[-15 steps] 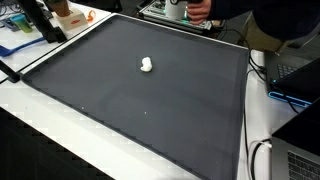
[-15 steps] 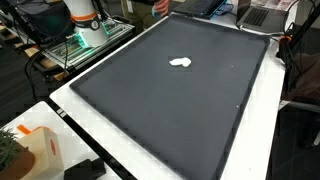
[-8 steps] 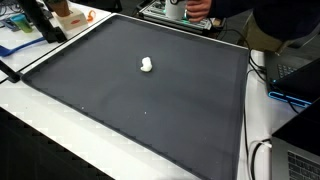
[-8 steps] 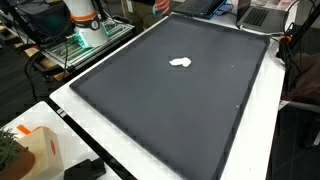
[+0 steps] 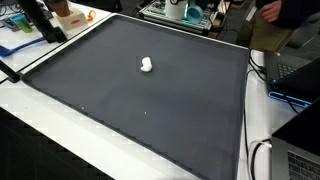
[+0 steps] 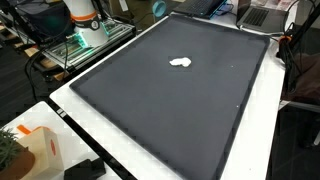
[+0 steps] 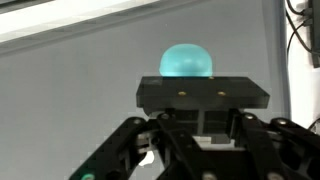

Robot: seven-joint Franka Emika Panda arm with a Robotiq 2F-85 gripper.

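Jaws clamped narrow on 1 teal cup (image 7: pixel 187 60), held up beyond the far edge of 1 black mat (image 5: pixel 180 110). 1 small white lump (image 5: pixel 147 65) lies mid-mat on the counter (image 5: pixel 40 130), well apart.

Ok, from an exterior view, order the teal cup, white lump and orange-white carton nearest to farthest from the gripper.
1. The teal cup, top edge, in the gripper.
2. The white lump, on the dark mat.
3. The orange-white carton, bottom-left corner.
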